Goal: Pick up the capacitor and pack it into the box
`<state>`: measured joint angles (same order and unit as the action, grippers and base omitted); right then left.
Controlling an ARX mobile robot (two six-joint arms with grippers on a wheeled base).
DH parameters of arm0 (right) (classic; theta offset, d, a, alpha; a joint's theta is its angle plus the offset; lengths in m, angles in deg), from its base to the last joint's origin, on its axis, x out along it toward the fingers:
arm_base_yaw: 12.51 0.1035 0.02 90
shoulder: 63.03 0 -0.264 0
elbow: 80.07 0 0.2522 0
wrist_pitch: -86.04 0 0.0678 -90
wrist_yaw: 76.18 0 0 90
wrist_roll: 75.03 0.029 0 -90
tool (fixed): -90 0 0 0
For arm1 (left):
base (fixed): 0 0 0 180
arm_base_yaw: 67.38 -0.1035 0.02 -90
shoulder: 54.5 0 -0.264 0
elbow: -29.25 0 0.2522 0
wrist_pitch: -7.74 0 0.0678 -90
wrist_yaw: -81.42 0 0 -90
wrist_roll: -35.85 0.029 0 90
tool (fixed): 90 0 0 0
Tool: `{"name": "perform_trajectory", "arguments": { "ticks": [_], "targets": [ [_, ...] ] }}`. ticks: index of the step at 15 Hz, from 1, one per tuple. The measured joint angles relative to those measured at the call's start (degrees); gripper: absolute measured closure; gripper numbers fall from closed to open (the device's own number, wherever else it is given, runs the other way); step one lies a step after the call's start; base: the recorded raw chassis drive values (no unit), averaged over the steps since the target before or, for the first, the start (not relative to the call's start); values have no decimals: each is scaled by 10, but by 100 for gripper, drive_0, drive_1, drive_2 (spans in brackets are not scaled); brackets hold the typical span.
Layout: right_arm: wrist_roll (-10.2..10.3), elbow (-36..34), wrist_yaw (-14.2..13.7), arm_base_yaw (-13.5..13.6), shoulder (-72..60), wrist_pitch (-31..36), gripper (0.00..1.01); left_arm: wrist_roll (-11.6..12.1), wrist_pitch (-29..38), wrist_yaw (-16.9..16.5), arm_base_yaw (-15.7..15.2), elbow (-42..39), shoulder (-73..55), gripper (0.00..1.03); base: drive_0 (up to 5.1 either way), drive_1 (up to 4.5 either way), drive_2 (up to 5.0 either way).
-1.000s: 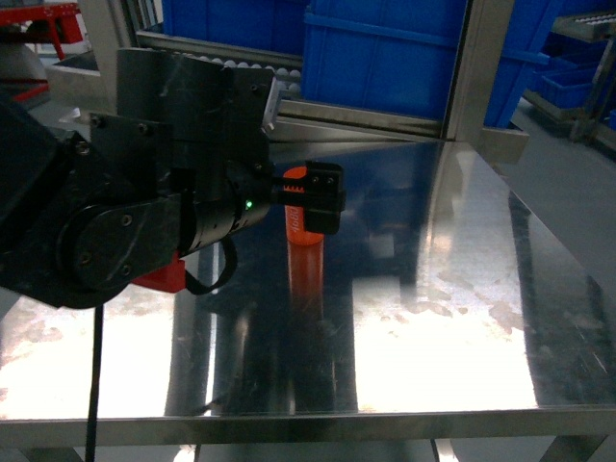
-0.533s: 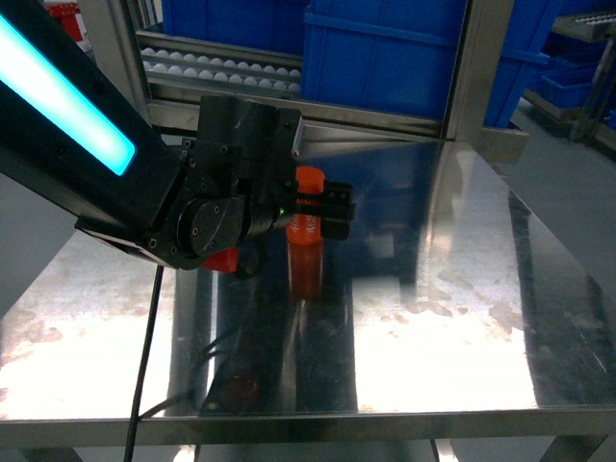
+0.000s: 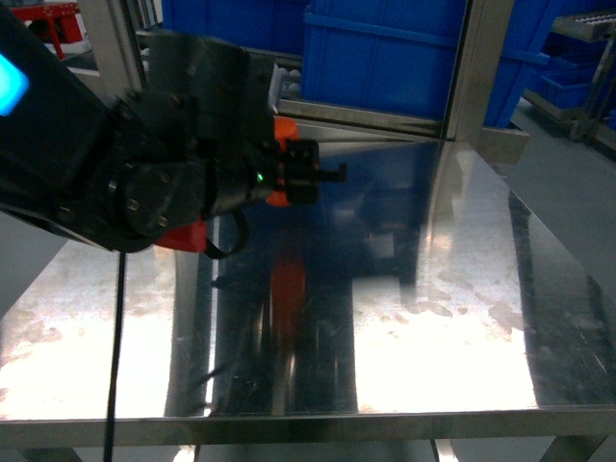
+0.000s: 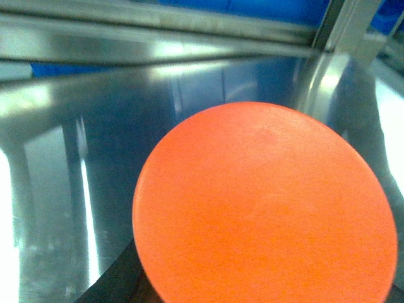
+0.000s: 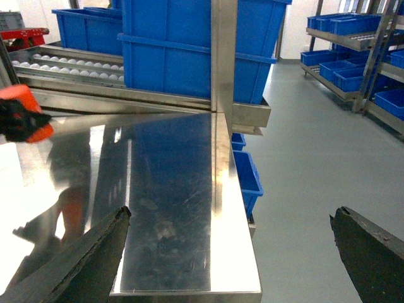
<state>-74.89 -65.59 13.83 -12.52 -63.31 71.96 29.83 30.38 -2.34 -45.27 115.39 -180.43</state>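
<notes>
The orange capacitor (image 3: 281, 159) sat clamped in the left pincer (image 3: 306, 174), lifted clear of the steel tabletop (image 3: 462, 289), its round end face filling the left wrist view. The right pincer (image 5: 240, 252) stood wide apart and empty at the tabletop's right edge. Blue boxes were in view behind the table, but the direction of the coming carry could not be judged.

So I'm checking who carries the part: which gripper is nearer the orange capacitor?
Left. The left gripper holds the capacitor in its jaws above the table; the right gripper hangs open off the table's right edge.
</notes>
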Motion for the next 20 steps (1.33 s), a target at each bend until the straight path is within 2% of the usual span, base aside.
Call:
{"name": "perform_trajectory", "arguments": {
  "ticks": [1, 2, 4, 6, 8, 9, 10, 12, 13, 14, 15, 18, 20],
  "targets": [
    [0, 0, 0, 0, 0, 0, 3, 3, 37, 10, -3, -55, 65, 57, 0, 0, 0],
    [0, 0, 0, 0, 0, 0, 3, 21, 90, 29, -6, -126, 142, 58, 0, 0, 0],
    [0, 0, 0, 0, 0, 0, 3, 46, 130, 61, -7, -278, 313, 58, 0, 0, 0],
    [0, 0, 0, 0, 0, 0, 3, 45, 73, 85, 10, -417, 490, 58, 0, 0, 0],
    [0, 0, 0, 0, 0, 0, 3, 40, -12, 103, 39, -512, 662, 58, 0, 0, 0],
    [0, 0, 0, 0, 0, 0, 3, 33, -58, 103, 51, -539, 750, 58, 0, 0, 0],
    [0, 0, 0, 0, 0, 0, 3, 30, -53, 104, 51, -542, 794, 58, 0, 0, 0],
    [0, 0, 0, 0, 0, 0, 3, 29, -56, 107, 49, -537, 796, 58, 0, 0, 0],
    [0, 0, 0, 0, 0, 0, 3, 40, -99, 157, 51, -540, 798, 58, 0, 0, 0],
    [0, 0, 0, 0, 0, 0, 3, 47, -104, 168, 30, -565, 822, 58, 0, 0, 0],
    [0, 0, -1, 0, 0, 0, 3, 50, -109, 159, -3, -589, 859, 58, 0, 0, 0],
    [0, 0, 0, 0, 0, 0, 3, 50, -129, 88, -70, -636, 930, 58, 0, 0, 0],
    [0, 0, 0, 0, 0, 0, 3, 50, -146, 54, -107, -660, 970, 58, 0, 0, 0]
  ]
}}
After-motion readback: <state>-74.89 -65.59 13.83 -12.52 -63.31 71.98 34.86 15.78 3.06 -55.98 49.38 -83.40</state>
